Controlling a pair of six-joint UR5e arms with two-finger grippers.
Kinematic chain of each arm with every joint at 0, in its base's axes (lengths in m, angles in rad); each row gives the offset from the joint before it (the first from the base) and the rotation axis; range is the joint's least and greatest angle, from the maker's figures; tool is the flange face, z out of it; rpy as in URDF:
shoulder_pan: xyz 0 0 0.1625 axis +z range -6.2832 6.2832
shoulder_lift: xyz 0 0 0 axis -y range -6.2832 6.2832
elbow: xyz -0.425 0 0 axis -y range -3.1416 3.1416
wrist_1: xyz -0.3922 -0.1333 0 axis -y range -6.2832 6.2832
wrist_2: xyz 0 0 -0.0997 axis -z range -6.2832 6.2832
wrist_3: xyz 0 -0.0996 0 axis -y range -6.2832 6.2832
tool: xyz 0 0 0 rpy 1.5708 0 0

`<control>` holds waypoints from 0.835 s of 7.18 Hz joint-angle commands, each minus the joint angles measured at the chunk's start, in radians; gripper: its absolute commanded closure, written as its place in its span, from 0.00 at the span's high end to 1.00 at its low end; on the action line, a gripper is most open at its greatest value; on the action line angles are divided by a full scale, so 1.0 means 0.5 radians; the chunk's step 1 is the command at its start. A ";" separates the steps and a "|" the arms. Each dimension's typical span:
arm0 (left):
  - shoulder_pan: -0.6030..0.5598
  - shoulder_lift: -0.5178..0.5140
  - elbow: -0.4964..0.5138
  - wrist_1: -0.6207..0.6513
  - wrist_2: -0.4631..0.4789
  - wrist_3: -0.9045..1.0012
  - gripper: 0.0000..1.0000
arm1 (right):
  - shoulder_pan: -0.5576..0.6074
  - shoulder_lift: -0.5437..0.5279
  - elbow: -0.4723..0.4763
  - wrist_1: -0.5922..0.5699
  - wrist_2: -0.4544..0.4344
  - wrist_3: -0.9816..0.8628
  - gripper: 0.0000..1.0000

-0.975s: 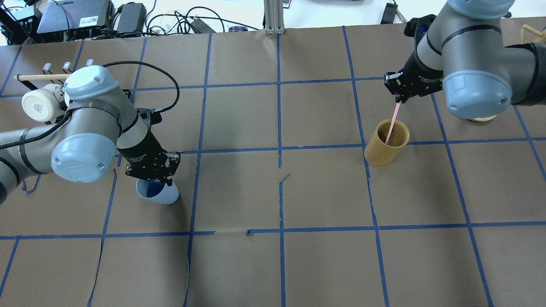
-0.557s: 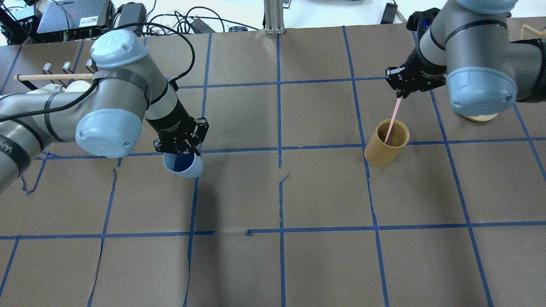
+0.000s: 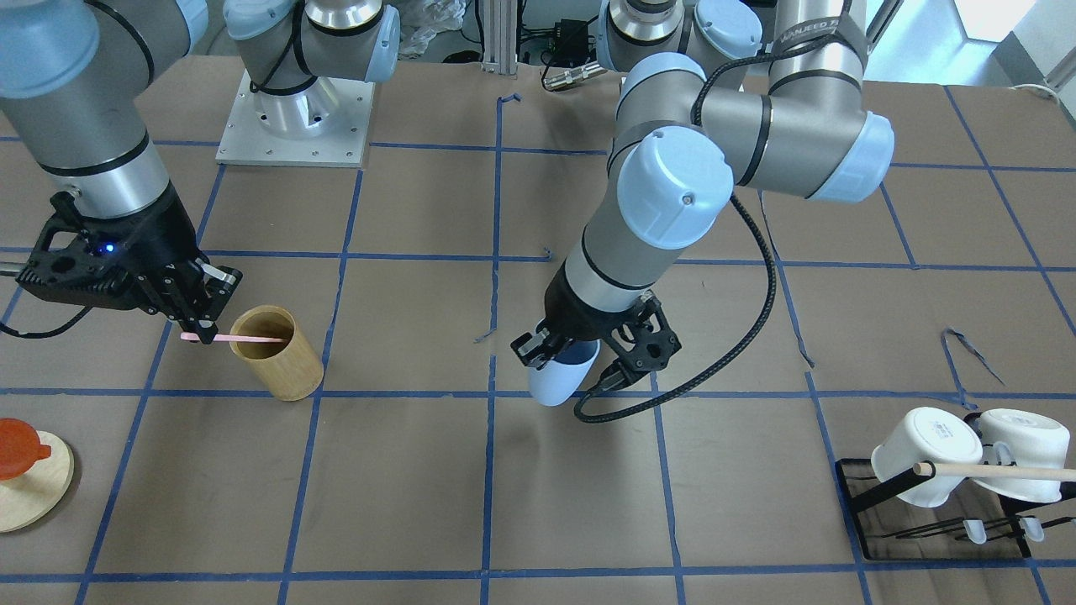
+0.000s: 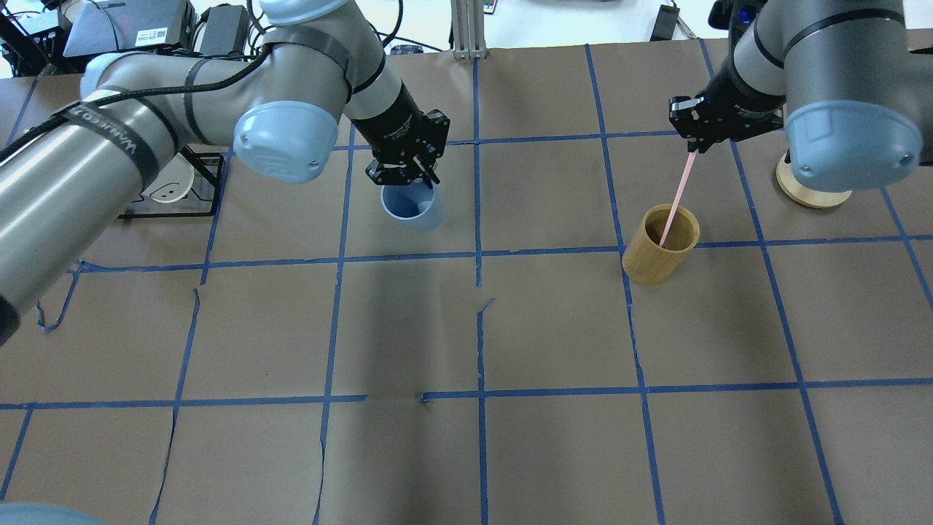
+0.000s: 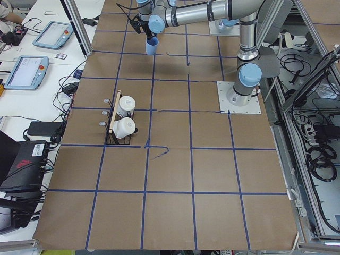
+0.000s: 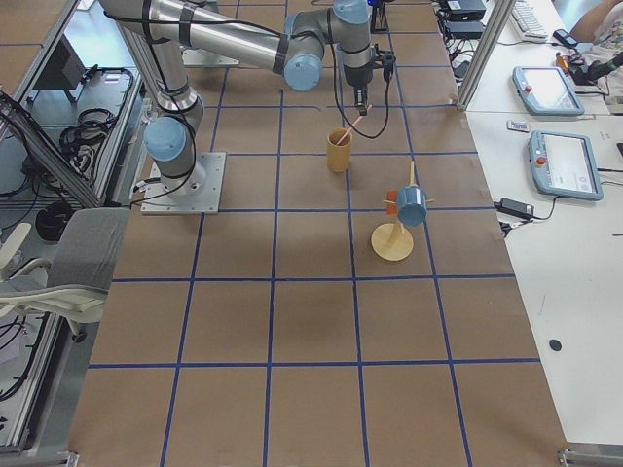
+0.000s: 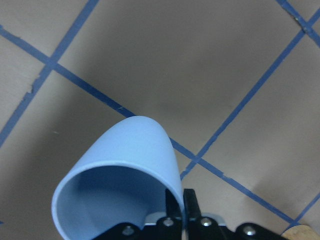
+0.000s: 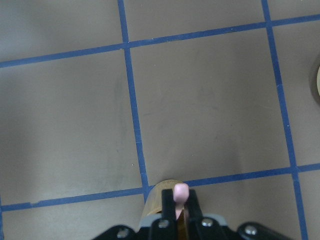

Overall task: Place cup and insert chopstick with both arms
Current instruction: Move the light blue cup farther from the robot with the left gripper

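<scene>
My left gripper (image 4: pixel 407 175) is shut on the rim of the light-blue cup (image 4: pixel 415 208). It holds the cup tilted, above the table near the centre. The cup also shows in the front view (image 3: pixel 556 380) and the left wrist view (image 7: pixel 125 160). My right gripper (image 4: pixel 696 144) is shut on the top end of the pale-pink chopstick (image 4: pixel 678 193). The chopstick's lower end is still inside the tan bamboo holder (image 4: pixel 658 257). In the front view the chopstick (image 3: pixel 248 339) runs from the right gripper (image 3: pixel 197 334) over the holder's rim (image 3: pixel 282 365).
A black rack with white mugs and a wooden rod (image 3: pixel 954 458) stands at my far left; the left arm partly hides it in the overhead view (image 4: pixel 171 191). A round wooden stand (image 4: pixel 809 191) sits at my far right, behind the right arm.
My left arm has carried the cup from the left toward the centre and away from me. My right gripper has risen a little, drawing the chopstick further out of the bamboo holder.
</scene>
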 commanded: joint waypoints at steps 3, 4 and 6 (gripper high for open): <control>-0.156 -0.262 0.100 0.207 -0.018 -0.175 0.00 | 0.001 -0.102 -0.247 0.211 -0.016 0.000 0.13; -0.156 -0.275 0.097 0.207 -0.018 -0.175 0.00 | 0.004 -0.112 -0.327 0.239 -0.001 0.000 0.13; -0.159 -0.318 0.094 0.207 -0.015 -0.172 0.13 | 0.034 -0.148 -0.368 0.236 0.012 0.003 0.12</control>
